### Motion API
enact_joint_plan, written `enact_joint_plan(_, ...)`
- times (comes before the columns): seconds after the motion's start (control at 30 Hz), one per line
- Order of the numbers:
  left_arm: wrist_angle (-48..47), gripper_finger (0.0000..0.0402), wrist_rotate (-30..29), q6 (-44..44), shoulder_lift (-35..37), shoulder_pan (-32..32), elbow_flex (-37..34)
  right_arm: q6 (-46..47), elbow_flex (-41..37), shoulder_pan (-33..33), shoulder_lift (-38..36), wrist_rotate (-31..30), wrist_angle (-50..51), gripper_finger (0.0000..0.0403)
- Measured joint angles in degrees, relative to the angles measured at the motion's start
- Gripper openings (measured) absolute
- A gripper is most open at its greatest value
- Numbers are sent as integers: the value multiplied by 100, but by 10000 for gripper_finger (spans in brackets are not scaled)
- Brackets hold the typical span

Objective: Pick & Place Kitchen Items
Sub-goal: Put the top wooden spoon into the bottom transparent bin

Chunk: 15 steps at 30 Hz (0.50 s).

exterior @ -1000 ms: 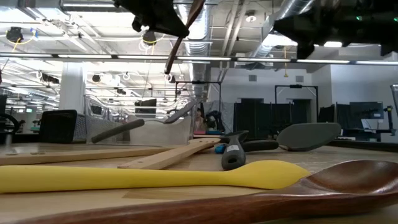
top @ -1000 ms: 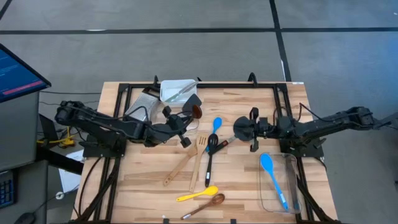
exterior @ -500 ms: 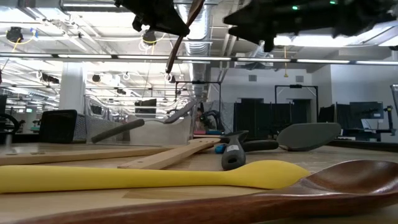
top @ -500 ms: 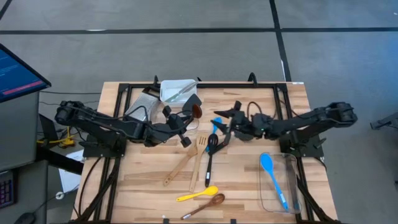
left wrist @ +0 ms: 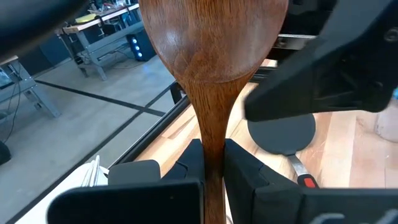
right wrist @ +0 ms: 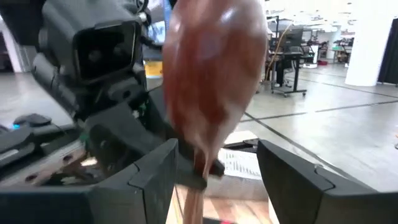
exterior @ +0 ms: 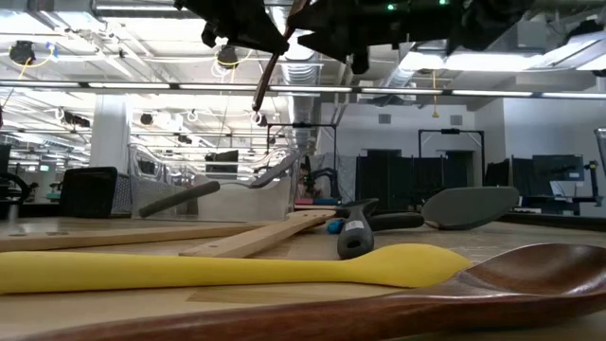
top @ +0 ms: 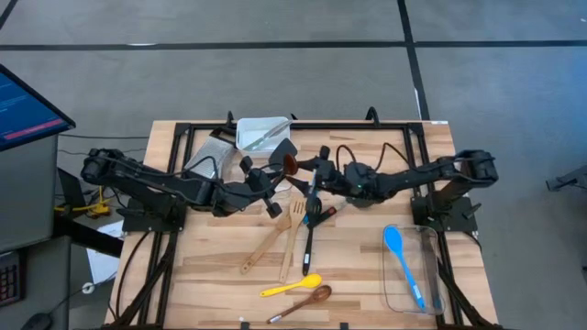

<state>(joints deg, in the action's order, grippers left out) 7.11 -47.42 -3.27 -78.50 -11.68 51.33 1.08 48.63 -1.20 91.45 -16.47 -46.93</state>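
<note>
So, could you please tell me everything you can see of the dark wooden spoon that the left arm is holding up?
The dark wooden spoon is reddish-brown wood with visible grain, a broad oval bowl and a narrower straight handle. The left claw is shut on the handle just below the bowl, holding it above the table near the far clear tub. The right claw stands open around it, one finger on each side of the neck; whether they touch it cannot be told. A second wooden spoon lies apart at the table's near edge.
</note>
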Motion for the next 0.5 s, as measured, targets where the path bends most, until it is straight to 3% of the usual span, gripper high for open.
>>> enact_joint_plan(0.3, 5, 11, -1, -15, 2, 2, 0, 0, 248, 218, 84, 506, 7, 205)
enact_joint_plan(0.5, 77, 11, 229, -63, 11, 15, 0, 28, 322, 263, 84, 848, 39, 159)
